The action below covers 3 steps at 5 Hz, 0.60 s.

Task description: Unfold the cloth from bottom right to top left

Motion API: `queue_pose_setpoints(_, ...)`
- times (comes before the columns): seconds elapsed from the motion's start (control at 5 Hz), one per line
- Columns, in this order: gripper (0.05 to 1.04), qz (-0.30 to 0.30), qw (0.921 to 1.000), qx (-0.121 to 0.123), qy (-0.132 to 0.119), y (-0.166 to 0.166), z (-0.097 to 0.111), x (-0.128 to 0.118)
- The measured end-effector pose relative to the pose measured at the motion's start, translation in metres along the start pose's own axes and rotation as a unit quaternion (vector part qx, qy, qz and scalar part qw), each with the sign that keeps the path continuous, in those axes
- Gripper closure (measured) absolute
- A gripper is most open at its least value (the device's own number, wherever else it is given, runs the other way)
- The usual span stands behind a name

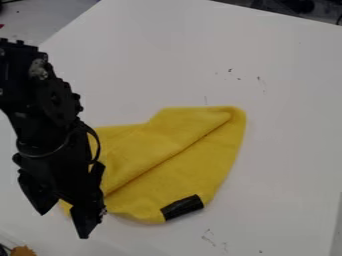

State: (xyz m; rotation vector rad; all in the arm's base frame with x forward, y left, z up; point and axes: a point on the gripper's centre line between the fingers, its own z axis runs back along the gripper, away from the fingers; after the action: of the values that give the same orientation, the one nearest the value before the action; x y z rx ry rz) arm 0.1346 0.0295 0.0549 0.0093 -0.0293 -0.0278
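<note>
Cloth (174, 165), yel., w/ blk. patch (182, 207) nr. lower edge; L. side part-hidden by claw (63, 225), released.

1. A white tabletop (287, 125) spreads out in front of me, flecked with small dark scuffs (230, 70).
2. Past its upper-left edge lies a pale grey surface (43, 20), maybe floor; I can't tell.
3. Dark clutter (294, 6) sits beyond the top-right edge.
4. The light falls soft across the tabletop.

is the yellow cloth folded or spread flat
Folded, at least partly: the yellow cloth has a layer doubled over, its edge running diagonally across the middle.
</note>
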Motion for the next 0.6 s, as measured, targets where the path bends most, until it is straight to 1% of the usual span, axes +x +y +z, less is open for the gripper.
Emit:
queue_pose_setpoints(0.2, 0.082, 0.001, 1.0000, -0.001, 0.002, 0.000, -0.001, -0.001)
queue_pose_setpoints(0.4, 0.082, -0.013, 0.9999, 0.006, 0.006, 0.000, -0.003, 0.006)
queue_pose_setpoints(0.6, 0.082, -0.023, 0.9996, 0.013, -0.002, 0.006, -0.004, 0.023)
